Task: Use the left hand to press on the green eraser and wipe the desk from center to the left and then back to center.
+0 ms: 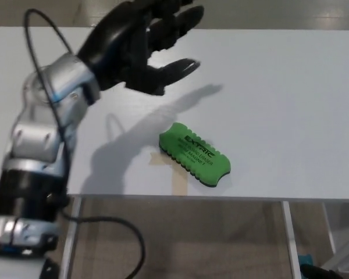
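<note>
The left hand [141, 49] hangs above the far-left part of the white table [279, 87], well clear of the surface, with its thumb and two thick fingers [180, 22] spread apart and nothing between them. The thumb points toward the picture's right and the fingers reach up toward the table's far edge. The hand is a little blurred, so the exact spacing of the fingers is hard to judge, but it looks plainly open and empty. Its silver forearm [43, 125] rises from the lower left, with a black cable [99, 224] looping beside it and hanging down in front of the table's near edge.

The green eraser [194, 154] lies flat on the table, near the front edge and roughly at the middle of the table's width. It sits at a slant, one end toward the left and farther back, the other toward the right and closer to the front edge. Its top face carries dark printed lettering, and its near long side has a scalloped outline. The eraser is well apart from the hand, which is up and to the left of it. The hand's shadow [163, 110] falls across the table between the two, reaching close to the eraser's left end.

The right hand shows only as a black fingertip at the bottom right corner.
</note>
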Tool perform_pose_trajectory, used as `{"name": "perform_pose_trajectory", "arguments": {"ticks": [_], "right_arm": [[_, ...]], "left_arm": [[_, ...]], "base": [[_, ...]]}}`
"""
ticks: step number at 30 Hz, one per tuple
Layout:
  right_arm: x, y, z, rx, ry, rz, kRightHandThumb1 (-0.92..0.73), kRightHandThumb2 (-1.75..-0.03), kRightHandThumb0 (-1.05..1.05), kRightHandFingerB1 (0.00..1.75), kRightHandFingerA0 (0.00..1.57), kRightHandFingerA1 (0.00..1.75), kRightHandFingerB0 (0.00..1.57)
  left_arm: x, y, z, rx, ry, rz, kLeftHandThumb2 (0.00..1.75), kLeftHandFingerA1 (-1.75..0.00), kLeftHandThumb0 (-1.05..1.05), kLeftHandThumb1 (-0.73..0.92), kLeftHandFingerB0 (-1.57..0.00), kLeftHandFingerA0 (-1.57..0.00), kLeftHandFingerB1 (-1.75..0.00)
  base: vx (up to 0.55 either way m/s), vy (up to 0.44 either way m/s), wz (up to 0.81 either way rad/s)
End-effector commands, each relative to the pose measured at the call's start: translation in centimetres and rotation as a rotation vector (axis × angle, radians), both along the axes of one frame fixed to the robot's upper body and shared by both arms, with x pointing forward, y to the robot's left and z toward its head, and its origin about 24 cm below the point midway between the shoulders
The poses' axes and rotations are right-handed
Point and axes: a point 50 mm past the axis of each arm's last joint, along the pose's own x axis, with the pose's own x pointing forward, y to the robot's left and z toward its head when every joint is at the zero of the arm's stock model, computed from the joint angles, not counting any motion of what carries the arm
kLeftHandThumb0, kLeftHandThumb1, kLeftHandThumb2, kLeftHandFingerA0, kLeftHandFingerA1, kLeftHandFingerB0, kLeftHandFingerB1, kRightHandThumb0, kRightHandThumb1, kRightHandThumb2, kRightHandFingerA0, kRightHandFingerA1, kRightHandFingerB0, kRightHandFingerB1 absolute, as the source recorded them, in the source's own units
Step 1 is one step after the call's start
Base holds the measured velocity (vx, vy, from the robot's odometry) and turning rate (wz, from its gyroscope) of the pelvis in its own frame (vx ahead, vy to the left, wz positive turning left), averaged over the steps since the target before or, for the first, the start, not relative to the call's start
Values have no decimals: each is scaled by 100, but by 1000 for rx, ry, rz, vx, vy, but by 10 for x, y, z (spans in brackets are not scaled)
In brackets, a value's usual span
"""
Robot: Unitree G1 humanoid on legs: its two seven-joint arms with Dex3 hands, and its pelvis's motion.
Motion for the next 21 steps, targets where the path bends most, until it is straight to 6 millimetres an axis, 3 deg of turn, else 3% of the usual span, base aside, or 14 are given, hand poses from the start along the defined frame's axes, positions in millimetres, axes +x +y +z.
{"name": "perform_pose_trajectory", "arguments": {"ticks": [1,2,3,5,6,11,14,15,19,20,21], "right_arm": [[-19,-3,-9,2,60,-6,-68,-60,-23,51,71,54,69],[-20,-3,-10,5,63,-8,-68,-60,-22,51,71,54,69],[-24,-4,-11,4,79,-9,-68,-60,-23,51,72,55,70],[-28,-5,-13,3,97,-9,-68,-60,-23,51,72,55,70],[-31,-5,-14,0,107,-7,-68,-60,-23,52,72,55,70],[-41,-6,-18,10,131,-17,-67,-60,-23,53,79,67,71],[-45,-9,-19,-2,145,-18,-67,-60,-23,53,81,66,72],[-47,-10,-19,-8,150,-14,-66,-60,-24,54,77,57,73],[-51,-12,-20,-21,166,-6,-66,-60,-23,54,76,58,73],[-52,-11,-21,-25,170,-6,-66,-59,-24,54,78,67,73],[-53,-11,-21,-27,173,-7,-66,-59,-24,54,78,67,73]], "left_arm": [[-72,32,-23,42,98,-291,56,-26,-81,51,-2,-6,-30],[-80,35,-28,40,122,-306,82,-27,-72,44,-1,-8,-30],[-95,42,-41,17,175,-345,84,-47,-34,22,-4,0,-50],[-114,48,-54,-12,232,-388,84,-47,-34,22,-4,0,-50],[-122,51,-60,-25,255,-399,70,-39,-66,42,-11,-18,-40],[-164,76,-94,-125,377,-364,68,-42,-59,39,-23,-31,-41],[-178,85,-111,-149,457,-308,68,-43,-59,39,-29,-37,-41],[-185,90,-123,-149,497,-268,68,-45,-58,39,-32,-40,-42],[-200,103,-154,-114,582,-143,71,-46,-58,41,-34,-43,-43],[-204,112,-174,-91,634,-40,55,-39,-54,49,-40,-51,-34],[-208,118,-188,-73,671,27,55,-39,-54,49,-40,-51,-34]], "base": [[0,0,0],[0,0,0],[0,0,0],[0,0,0],[0,0,0],[0,0,0],[0,0,0],[0,0,0],[0,0,0],[0,0,0],[0,0,0]]}}
